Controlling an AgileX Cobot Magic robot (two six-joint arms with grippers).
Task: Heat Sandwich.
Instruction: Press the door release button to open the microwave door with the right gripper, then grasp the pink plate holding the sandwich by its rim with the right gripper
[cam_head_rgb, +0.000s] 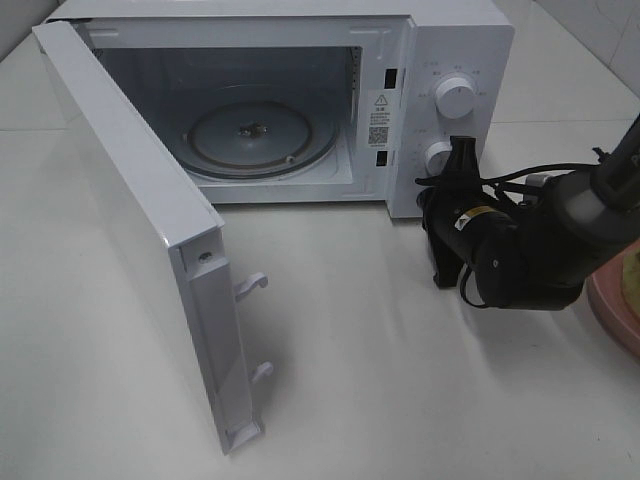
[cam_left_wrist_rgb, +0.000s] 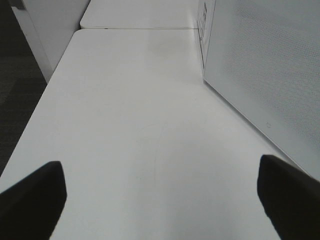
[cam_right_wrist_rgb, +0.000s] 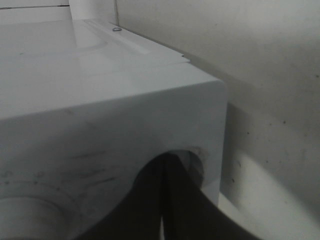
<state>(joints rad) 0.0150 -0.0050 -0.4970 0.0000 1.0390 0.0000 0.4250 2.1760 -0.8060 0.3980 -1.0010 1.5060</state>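
the microwave door (cam_head_rgb: 120, 220) is swung open, the turntable (cam_head_rgb: 250, 135) bare — the sandwich (cam_head_rgb: 633, 268) is not yet loaded, glimpsed on the pink plate (cam_head_rgb: 612, 305) beside the right arm; right gripper (cam_head_rgb: 462, 150) is pinched shut, left gripper (cam_left_wrist_rgb: 160, 200) spread wide.

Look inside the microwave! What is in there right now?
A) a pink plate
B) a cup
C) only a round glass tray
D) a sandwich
C: the door hangs wide open, and inside the microwave only the round glass tray shows; the pink plate sits outside on the table, at the right edge of the high view.
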